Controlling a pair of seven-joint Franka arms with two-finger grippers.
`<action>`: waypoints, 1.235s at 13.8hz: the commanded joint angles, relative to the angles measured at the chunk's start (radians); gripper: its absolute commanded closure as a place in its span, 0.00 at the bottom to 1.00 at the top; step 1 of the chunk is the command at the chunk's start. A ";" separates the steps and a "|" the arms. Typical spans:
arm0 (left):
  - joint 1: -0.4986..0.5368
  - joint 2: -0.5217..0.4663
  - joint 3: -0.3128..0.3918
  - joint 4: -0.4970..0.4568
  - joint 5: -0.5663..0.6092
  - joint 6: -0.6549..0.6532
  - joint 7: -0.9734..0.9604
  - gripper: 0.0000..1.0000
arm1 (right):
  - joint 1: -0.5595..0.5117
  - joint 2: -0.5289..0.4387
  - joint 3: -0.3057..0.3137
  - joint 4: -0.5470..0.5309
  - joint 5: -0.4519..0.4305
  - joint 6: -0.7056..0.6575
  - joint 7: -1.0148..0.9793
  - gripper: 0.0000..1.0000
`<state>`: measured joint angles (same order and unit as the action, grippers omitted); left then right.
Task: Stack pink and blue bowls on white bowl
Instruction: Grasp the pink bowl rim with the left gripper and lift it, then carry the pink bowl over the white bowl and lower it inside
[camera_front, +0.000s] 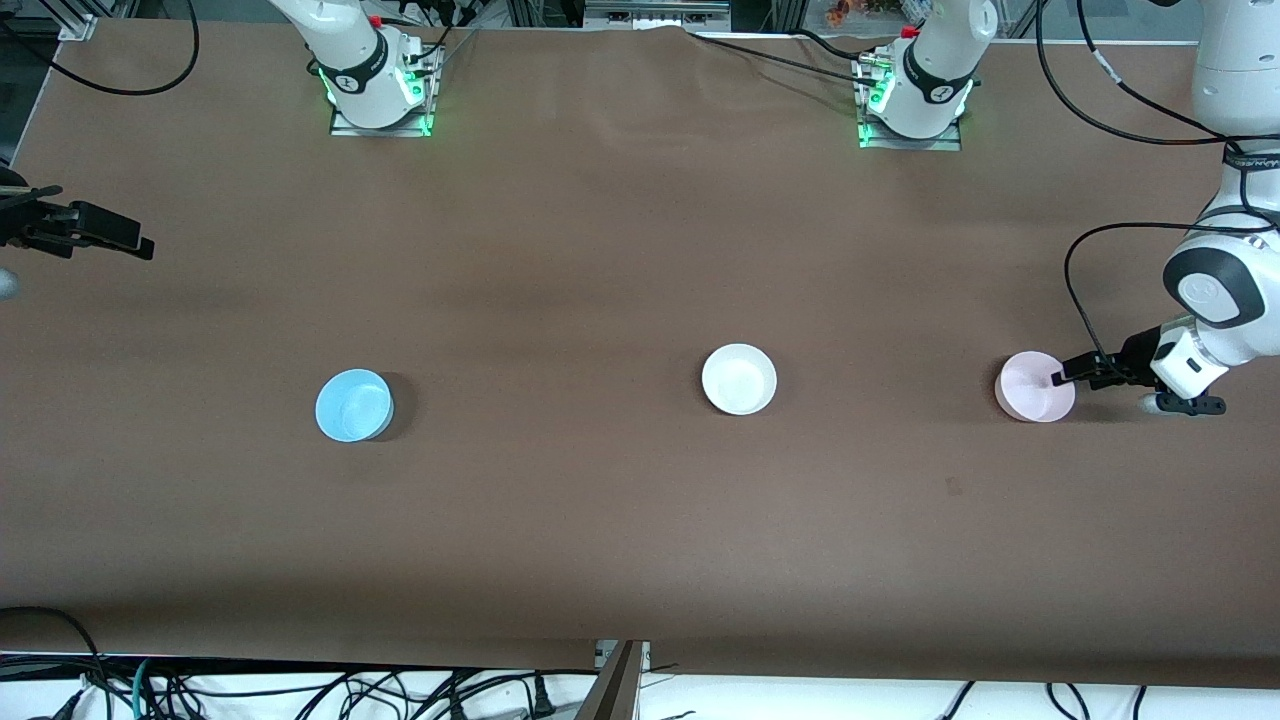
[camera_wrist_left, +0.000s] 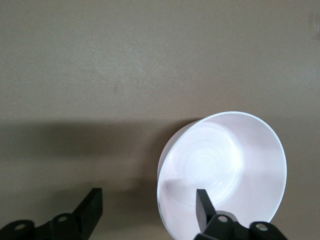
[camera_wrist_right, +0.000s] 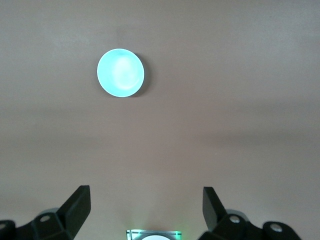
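You are looking at three bowls sitting on the brown bench (camera_front: 600, 250), one of each colour, in a row well apart from each other. The blue bowl (camera_front: 353, 405) is lying toward the right arm's end, the white bowl (camera_front: 739, 378) is sitting between the other two, and the pink bowl (camera_front: 1035, 386) is resting toward the left arm's end. No writing on the bowls is showing that can be read.

Your left hand (camera_front: 1062, 378) is reaching to the pink bowl's rim with its fingers spread; in the left wrist view one finger (camera_wrist_left: 204, 207) is sitting inside the bowl (camera_wrist_left: 222, 172) and the other outside it. Your right hand (camera_front: 120, 240) is waiting in the air over the bench edge at the right arm's end, fingers spread and gripping nothing.
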<state>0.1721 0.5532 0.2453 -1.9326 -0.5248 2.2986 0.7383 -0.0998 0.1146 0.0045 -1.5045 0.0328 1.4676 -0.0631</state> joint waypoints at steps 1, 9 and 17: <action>-0.010 -0.001 0.003 -0.016 -0.055 0.018 0.052 0.53 | -0.003 0.010 0.006 0.021 -0.010 -0.004 0.016 0.01; -0.014 -0.006 0.003 -0.006 -0.060 0.001 0.036 1.00 | -0.003 0.011 0.005 0.021 -0.008 -0.004 0.014 0.01; -0.153 -0.091 -0.133 0.040 -0.041 -0.044 -0.267 1.00 | -0.003 0.011 0.005 0.021 -0.007 -0.004 0.014 0.01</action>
<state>0.0635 0.4857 0.1412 -1.8962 -0.5533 2.2693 0.5542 -0.1000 0.1161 0.0043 -1.5045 0.0328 1.4678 -0.0627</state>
